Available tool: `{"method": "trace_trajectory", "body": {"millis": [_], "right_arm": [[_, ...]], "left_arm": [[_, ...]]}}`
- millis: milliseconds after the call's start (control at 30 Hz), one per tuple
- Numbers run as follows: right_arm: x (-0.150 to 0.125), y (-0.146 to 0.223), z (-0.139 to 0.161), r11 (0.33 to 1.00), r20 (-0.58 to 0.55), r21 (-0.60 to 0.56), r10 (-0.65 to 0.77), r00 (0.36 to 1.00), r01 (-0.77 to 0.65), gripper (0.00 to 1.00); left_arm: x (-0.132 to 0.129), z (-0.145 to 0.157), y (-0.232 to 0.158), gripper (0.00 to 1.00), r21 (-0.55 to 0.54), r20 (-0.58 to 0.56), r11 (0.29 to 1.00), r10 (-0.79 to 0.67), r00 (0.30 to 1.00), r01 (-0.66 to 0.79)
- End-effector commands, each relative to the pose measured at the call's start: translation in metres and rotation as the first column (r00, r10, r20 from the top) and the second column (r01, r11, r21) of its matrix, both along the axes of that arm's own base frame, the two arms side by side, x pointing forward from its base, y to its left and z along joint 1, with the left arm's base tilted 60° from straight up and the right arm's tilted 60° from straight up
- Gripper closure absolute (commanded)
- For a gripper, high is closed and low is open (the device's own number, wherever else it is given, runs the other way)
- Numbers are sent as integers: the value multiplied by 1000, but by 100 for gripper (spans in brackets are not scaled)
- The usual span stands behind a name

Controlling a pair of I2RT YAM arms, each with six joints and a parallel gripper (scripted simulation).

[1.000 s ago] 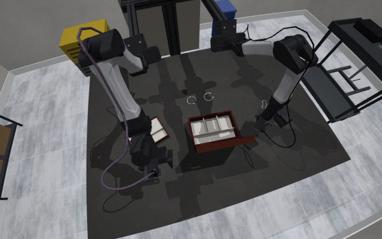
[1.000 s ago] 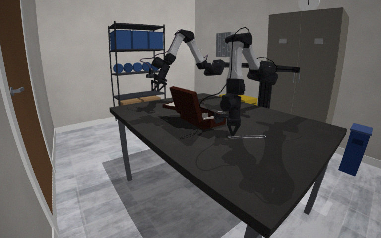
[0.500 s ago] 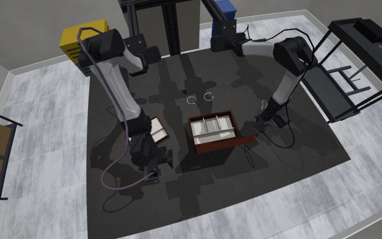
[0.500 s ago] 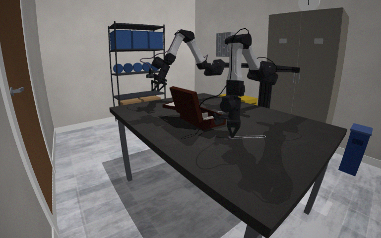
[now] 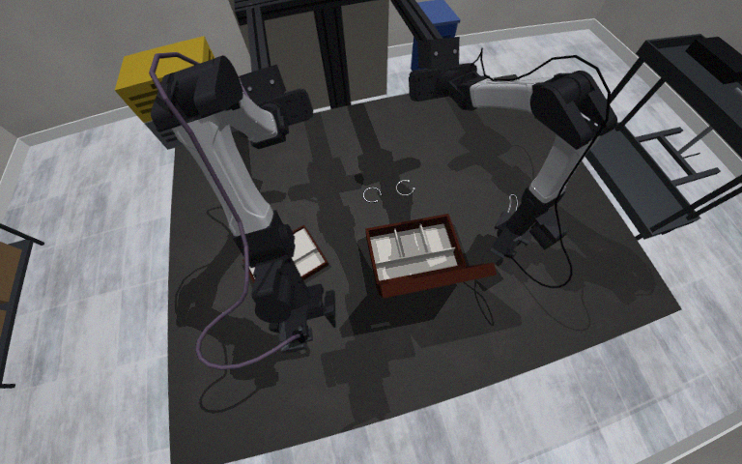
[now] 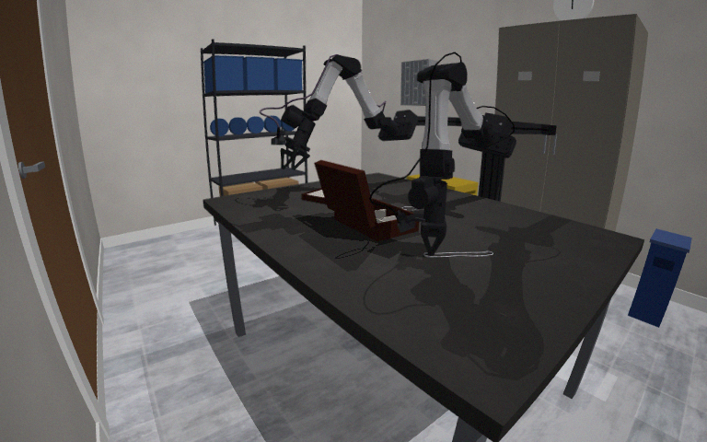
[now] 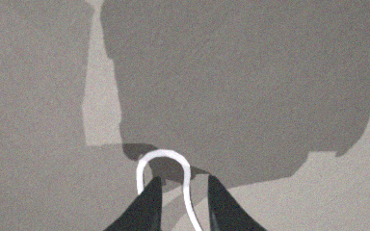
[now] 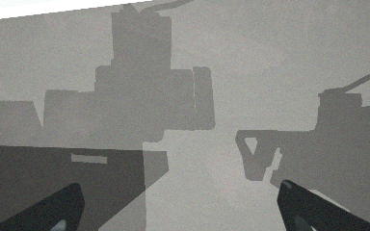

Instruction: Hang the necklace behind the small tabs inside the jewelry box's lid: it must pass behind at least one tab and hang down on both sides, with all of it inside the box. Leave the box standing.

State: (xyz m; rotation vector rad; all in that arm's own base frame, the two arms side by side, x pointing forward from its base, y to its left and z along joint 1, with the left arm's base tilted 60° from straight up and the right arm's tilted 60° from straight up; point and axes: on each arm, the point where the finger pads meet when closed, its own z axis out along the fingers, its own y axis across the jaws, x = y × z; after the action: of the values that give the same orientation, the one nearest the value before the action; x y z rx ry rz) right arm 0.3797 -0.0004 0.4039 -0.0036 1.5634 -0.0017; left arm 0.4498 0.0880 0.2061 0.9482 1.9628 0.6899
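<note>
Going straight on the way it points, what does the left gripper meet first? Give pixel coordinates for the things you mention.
The left gripper (image 5: 499, 261) (image 6: 431, 251) (image 7: 184, 186) would probably meet the necklace (image 5: 516, 202) (image 6: 490, 253) (image 7: 187, 175) or tabletop (image 5: 306, 393) (image 6: 469, 312) (image 7: 265, 72) first; one strand crosses the finger gap, another disappears behind a finger. Depth is unclear.

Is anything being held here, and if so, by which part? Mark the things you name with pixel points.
Nothing is held; the left claw (image 5: 504, 218) (image 6: 431, 251) (image 7: 184, 186) stands partly open over the necklace (image 5: 515, 202) (image 6: 461, 255) (image 7: 164, 153), one strand showing between its fingers.
</note>
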Motion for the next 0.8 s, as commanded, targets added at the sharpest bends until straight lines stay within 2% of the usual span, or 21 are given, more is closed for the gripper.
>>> {"method": "trace_trajectory", "body": {"millis": [0, 33, 167, 267, 300, 767], "right_arm": [[-20, 1, 33, 1000, 76, 6, 0, 997, 0, 0], [-20, 1, 33, 1000, 76, 6, 0, 997, 0, 0], [-20, 1, 33, 1000, 76, 6, 0, 997, 0, 0], [-20, 1, 33, 1000, 76, 6, 0, 997, 0, 0], [-20, 1, 33, 1000, 76, 6, 0, 997, 0, 0], [-20, 1, 33, 1000, 76, 6, 0, 997, 0, 0]], "left_arm": [[8, -1, 3, 75, -7, 7, 1000, 11, 1000, -11], [5, 9, 2, 75, -1, 28, 1000, 11, 1000, -11], [7, 2, 2, 75, -4, 9, 1000, 9, 1000, -9], [8, 9, 1, 75, 0, 29, 1000, 8, 1000, -8], [5, 0, 2, 97, -6, 6, 1000, 10, 1000, -10], [5, -1, 2, 97, -6, 4, 1000, 10, 1000, -10]]}}
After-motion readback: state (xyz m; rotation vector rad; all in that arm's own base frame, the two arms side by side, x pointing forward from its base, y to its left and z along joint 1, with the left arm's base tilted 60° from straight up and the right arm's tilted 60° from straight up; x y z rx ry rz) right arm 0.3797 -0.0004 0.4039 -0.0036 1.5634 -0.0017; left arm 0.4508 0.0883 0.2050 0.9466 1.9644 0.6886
